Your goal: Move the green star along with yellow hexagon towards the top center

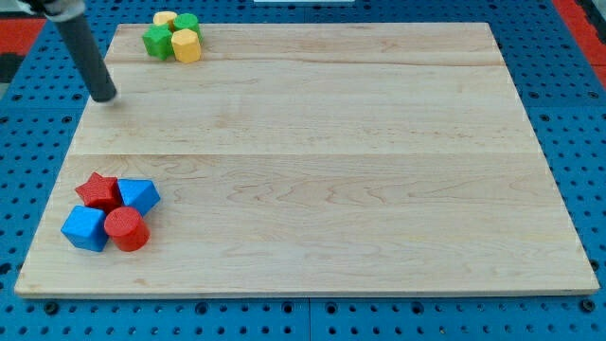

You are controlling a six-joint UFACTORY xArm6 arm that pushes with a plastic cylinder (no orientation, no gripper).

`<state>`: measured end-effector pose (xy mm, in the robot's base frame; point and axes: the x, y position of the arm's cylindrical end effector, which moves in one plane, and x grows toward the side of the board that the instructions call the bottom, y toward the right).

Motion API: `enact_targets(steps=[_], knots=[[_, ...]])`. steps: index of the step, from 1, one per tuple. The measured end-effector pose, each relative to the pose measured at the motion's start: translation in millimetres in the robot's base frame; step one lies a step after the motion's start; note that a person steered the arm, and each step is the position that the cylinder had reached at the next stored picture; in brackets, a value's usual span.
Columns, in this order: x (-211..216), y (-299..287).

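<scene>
Task barely begun: green star point(157, 41) and yellow hexagon point(187, 45) sit top-left, my tip point(104, 97), no pincer, below-left.

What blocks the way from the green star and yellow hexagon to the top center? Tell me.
Nothing visible does. The green star and yellow hexagon sit at the board's top left; the wood to their right is bare. My tip stands below-left of them, apart.
</scene>
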<state>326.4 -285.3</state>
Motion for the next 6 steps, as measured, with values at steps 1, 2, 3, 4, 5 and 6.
enact_targets(steps=[1, 2, 3, 4, 5, 6], knots=[[-39.0, -19.7], [-60.6, -7.9], [-75.1, 14.4], [-83.3, 16.3], [-99.1, 17.1], [-107.5, 25.1]])
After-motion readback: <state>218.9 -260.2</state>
